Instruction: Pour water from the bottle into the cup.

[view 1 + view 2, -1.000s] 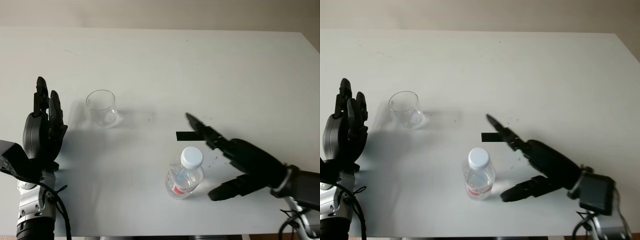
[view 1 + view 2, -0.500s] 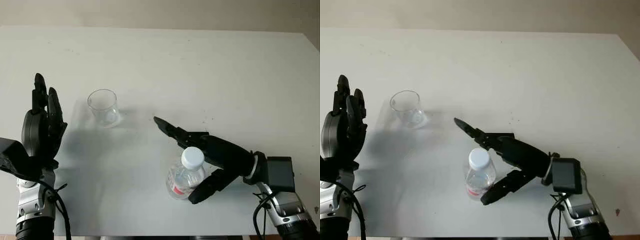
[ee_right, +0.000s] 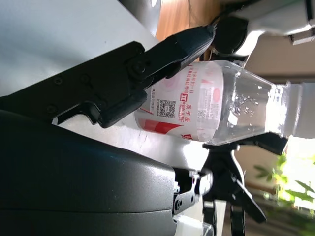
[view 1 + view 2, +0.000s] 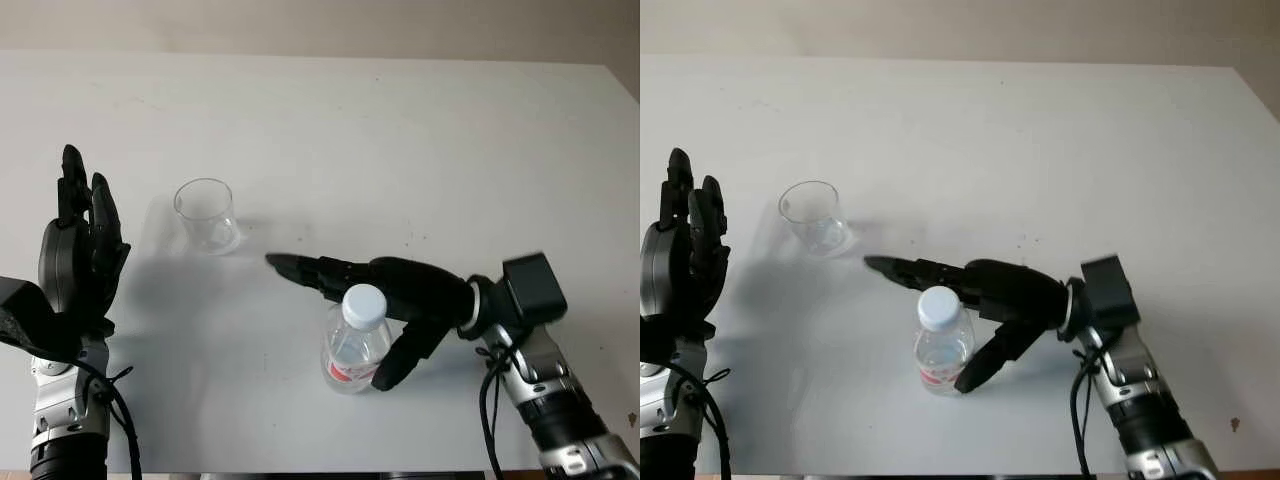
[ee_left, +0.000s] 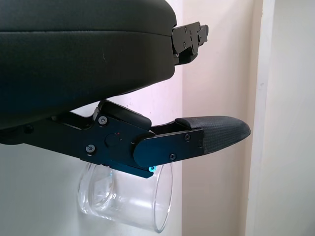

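The grasp is the step in hand. The right hand [image 4: 405, 300] brackets the capped bottle [image 4: 352, 340] standing near the front of the worktop [image 4: 450, 150], its fingers [image 4: 310, 268] not yet closed on it. The cup [image 4: 206, 214] stands well apart beside the open left hand [image 4: 78, 262]. Next, I judge: close firmly, lift, uncap.

Right hand [image 4: 400, 300] reaches mid-table, not yet closed; left hand [image 4: 75, 260] open, raised at left.
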You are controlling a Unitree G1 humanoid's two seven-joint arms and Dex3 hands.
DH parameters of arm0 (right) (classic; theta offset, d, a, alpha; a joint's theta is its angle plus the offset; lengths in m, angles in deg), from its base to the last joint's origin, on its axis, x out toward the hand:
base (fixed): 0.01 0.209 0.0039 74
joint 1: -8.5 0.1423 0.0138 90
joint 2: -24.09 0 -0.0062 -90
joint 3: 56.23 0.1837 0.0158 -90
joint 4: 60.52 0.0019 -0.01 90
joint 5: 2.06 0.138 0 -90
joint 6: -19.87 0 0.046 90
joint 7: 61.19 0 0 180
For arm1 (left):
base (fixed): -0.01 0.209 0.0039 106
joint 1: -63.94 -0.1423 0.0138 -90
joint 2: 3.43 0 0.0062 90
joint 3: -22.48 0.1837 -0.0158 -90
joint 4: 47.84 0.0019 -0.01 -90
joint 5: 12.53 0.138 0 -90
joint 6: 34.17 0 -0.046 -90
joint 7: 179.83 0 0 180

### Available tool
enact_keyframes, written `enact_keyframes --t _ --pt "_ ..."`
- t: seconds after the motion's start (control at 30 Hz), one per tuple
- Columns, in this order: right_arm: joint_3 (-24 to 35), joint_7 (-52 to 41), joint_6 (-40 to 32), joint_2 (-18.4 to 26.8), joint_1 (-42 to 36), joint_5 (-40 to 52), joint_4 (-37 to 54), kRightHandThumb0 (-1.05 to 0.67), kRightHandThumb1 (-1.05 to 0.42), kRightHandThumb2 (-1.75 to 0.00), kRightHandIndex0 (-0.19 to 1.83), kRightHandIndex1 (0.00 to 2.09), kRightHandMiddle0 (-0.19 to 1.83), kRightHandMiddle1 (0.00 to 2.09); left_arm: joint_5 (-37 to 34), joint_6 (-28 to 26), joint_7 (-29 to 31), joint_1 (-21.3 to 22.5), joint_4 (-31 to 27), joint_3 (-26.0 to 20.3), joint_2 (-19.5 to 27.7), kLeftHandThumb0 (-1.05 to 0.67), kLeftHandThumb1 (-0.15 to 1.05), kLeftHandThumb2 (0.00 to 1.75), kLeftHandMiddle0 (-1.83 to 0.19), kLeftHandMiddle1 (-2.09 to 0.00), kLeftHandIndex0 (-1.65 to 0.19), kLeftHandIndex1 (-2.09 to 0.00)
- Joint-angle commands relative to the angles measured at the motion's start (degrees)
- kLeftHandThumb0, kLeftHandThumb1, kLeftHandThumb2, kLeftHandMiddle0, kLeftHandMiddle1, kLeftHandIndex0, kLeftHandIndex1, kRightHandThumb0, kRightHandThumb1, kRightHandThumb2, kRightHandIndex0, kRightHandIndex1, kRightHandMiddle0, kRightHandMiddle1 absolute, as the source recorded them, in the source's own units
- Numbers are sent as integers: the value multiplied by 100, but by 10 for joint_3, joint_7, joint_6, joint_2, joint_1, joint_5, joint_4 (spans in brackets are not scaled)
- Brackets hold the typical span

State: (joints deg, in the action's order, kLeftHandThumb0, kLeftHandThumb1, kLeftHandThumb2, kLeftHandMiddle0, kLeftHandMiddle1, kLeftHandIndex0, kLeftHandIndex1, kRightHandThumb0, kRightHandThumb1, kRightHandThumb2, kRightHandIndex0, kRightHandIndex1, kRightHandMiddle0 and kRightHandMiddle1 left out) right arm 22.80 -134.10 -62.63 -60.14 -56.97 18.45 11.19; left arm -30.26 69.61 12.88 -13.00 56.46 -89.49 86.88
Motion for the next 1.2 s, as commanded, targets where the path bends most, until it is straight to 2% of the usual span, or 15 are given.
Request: enact_keyframes --t 0.0,0.1,0.13,0.17,0.27,0.37,0.43,0.57,0.6,0.67,0.8,0.93,1.03,1.17 --pt "-5 -23 -6 -8 13 4 -17 -56 -84 -6 28 16 44 24 0 6 0 -8 -8 -3 3 -77 105 55 14 -6 16 -6" --pt "-9 -51 -20 -11 27 0 -42 -52 -88 -7 49 24 55 30 1 5 -2 -6 -9 -2 1 -78 105 54 14 -6 15 -6" --pt "-10 -56 -24 -10 31 -3 -48 -52 -90 -6 48 43 55 42 0 4 -3 -6 -9 -2 0 -78 105 54 14 -6 15 -6" --pt "-10 -64 -28 -9 34 -4 -53 -51 -91 -6 37 77 46 68 1 3 -3 -6 -10 -1 0 -78 105 54 14 -6 15 -6" --pt "-11 -85 -42 -6 40 -4 -58 -46 -92 -5 22 134 20 135 4 5 -5 -6 -9 1 0 -78 105 54 14 -5 16 -6" --pt "-12 -102 -49 0 46 -8 -57 -45 -92 -5 21 153 12 154 3 8 -4 -3 -3 0 -1 -78 105 53 14 -5 16 -6" --pt "-12 -111 -37 3 48 -14 -55 -46 -92 -5 20 159 10 158 7 10 -7 -2 -1 1 -1 -78 105 53 15 -5 16 -5" --pt "-11 -122 -6 9 47 -26 -44 -48 -93 -5 14 197 8 181 10 9 -8 -4 -4 3 0 -78 105 54 15 -5 16 -5" --pt "-13 -122 -12 14 43 -28 -34 -48 -93 -5 18 204 4 195 10 10 -9 -4 -3 4 0 -79 105 54 15 -5 16 -5" --pt "-15 -117 -30 22 33 -29 -12 -47 -93 -5 31 208 4 206 9 12 -10 -5 -2 3 -2 -79 105 53 15 -5 16 -5" --pt "-9 -98 -31 26 10 -27 17 -44 -95 -6 42 209 7 209 6 8 -11 -11 -11 4 -4 -79 105 52 15 -5 16 -5" --pt "16 -6 8 13 -35 -41 57 -43 -100 -6 50 209 -2 209 8 8 -11 -18 -16 4 -3 -79 105 52 15 -5 16 -5" --pt "23 61 -4 6 -61 -50 86 -46 -104 -8 44 209 -12 209 6 9 -10 -20 -16 3 -3 -78 105 53 15 -5 17 -5" --pt "39 159 32 -25 -87 -68 98 -52 -105 -12 21 209 -15 209 6 10 -10 -22 -18 3 -3 -78 105 54 15 -6 17 -5"
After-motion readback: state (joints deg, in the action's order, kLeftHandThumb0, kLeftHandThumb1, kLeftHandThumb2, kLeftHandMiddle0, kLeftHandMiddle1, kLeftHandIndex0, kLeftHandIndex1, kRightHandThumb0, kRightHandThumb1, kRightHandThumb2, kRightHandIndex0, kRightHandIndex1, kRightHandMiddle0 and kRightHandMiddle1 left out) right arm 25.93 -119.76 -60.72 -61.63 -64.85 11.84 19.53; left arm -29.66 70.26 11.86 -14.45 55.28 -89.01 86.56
